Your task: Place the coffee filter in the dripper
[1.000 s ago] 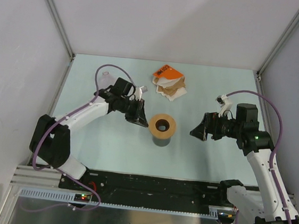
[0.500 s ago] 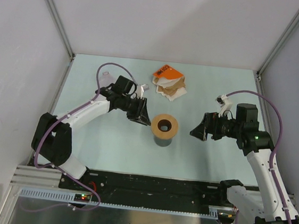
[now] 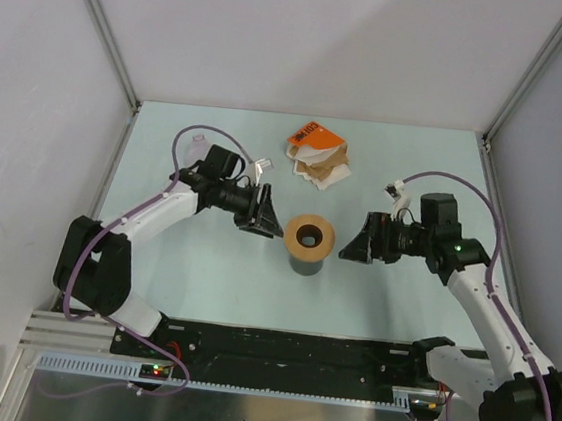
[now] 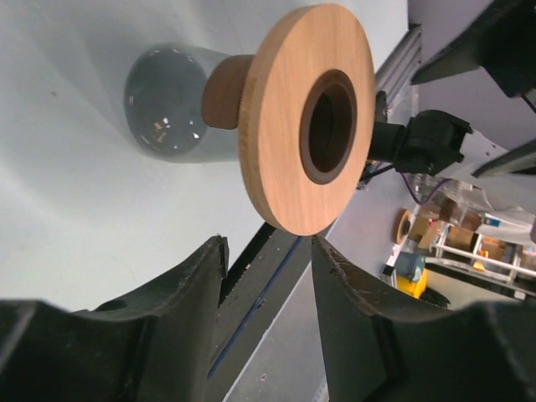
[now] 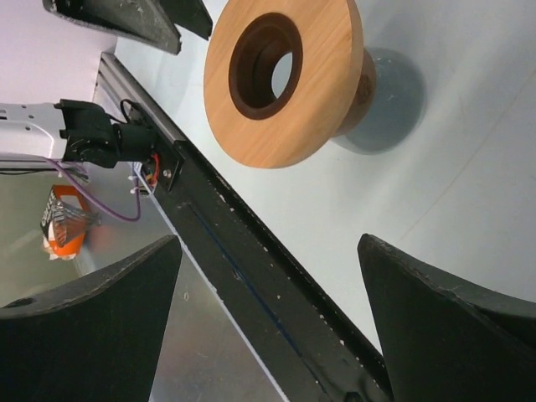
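Observation:
The dripper (image 3: 197,144) is a faint clear funnel at the back left of the table, behind my left arm. White paper of the coffee filter (image 3: 334,177) shows in the pile with brown papers at the back centre. My left gripper (image 3: 266,219) is open and empty, just left of the tan wooden ring (image 3: 309,236) on the dark grey cup (image 3: 305,264). In the left wrist view its tips (image 4: 268,249) sit right under the ring's rim (image 4: 285,159). My right gripper (image 3: 356,248) is wide open and empty, right of the ring (image 5: 318,100); it also shows in its own view (image 5: 268,251).
An orange pack (image 3: 312,134) lies against the brown papers (image 3: 322,163) at the back centre. The black base rail (image 3: 287,347) runs along the near edge. Grey walls close in the table on three sides.
My right gripper has moved left, closer to the tan ring. My left gripper has stayed just left of the ring, and the ring and cup sit slightly further right.

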Robot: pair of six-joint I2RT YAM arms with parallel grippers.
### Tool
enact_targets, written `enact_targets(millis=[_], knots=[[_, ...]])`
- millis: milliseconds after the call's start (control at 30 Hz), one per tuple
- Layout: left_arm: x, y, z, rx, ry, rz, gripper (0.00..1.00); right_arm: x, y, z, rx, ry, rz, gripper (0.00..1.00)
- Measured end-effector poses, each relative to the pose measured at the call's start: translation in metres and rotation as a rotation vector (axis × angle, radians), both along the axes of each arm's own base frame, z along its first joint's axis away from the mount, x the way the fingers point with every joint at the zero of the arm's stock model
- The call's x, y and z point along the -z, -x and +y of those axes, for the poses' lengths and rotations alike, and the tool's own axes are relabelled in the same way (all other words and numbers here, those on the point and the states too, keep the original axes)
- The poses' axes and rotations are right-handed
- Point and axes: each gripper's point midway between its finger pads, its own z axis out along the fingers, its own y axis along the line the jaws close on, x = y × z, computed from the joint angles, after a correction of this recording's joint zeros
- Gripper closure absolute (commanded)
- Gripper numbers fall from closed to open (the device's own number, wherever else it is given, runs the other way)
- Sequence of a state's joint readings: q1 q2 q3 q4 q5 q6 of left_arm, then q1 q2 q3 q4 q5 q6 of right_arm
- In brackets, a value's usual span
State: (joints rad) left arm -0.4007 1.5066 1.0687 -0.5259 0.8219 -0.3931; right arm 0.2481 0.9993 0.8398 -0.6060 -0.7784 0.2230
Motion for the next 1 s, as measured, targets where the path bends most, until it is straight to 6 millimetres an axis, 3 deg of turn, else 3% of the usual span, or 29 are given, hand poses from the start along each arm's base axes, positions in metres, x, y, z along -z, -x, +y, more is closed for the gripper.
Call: enact_targets(millis=[267,467,767,1000], knots=[[-0.007,0.002,-0.009,0.024,0.060,-0.003,0.46,0.017,-0.020,0.018,0.001,-0.045,0.074,0.21],[-0.001,-0.001,-0.013,0.028,0.060,0.010,0.46,0.024,-0.032,0.027,-0.008,-0.063,0.086,0.27],[0.012,0.002,-0.020,0.045,0.046,0.048,0.50,0.036,-0.032,0.036,-0.026,-0.075,0.105,0.31],[0.010,0.000,-0.026,0.053,0.050,0.049,0.54,0.038,-0.034,0.040,-0.024,-0.088,0.100,0.37]])
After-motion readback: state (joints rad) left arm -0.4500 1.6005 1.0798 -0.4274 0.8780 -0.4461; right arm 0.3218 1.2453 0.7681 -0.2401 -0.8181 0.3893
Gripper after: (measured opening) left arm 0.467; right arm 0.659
